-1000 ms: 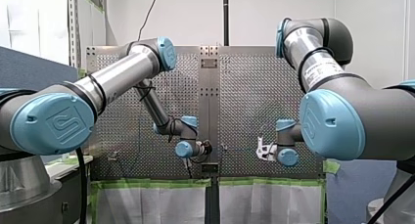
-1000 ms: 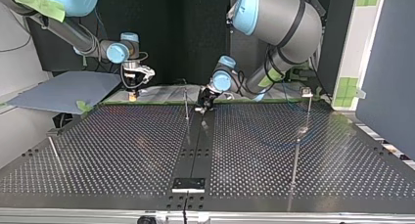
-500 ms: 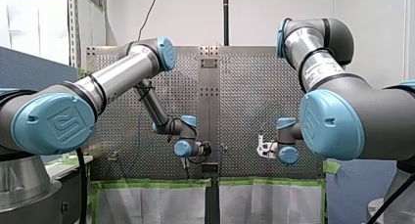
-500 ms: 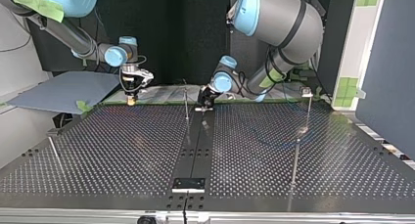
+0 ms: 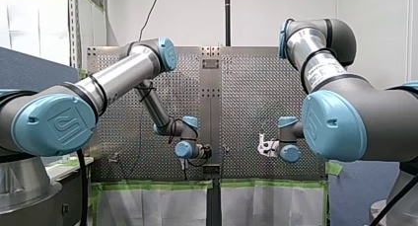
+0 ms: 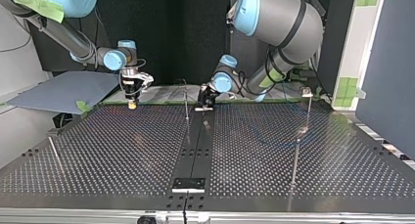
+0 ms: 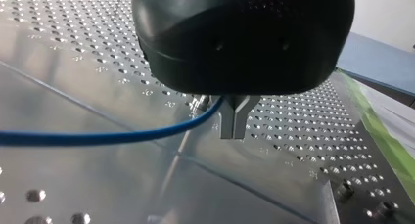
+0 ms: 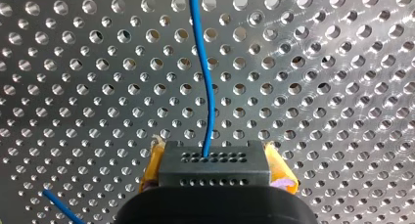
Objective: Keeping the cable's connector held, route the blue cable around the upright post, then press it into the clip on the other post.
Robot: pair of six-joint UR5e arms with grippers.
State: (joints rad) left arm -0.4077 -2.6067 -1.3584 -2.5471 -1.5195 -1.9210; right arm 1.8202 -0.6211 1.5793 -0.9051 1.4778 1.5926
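Over the perforated table point(image 6: 122, 150), my right gripper point(image 8: 214, 160), yellow-padded, clamps the grey connector point(image 8: 215, 174). The blue cable point(image 8: 208, 87) leaves it straight ahead. My left gripper point(image 7: 234, 128) has its metal tips pressed together, with the cable passing beside them on the left.

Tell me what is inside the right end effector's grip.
The right end effector holds a grey connector between yellow pads, blue cable leaving it. Its black body covers the connector's rear.
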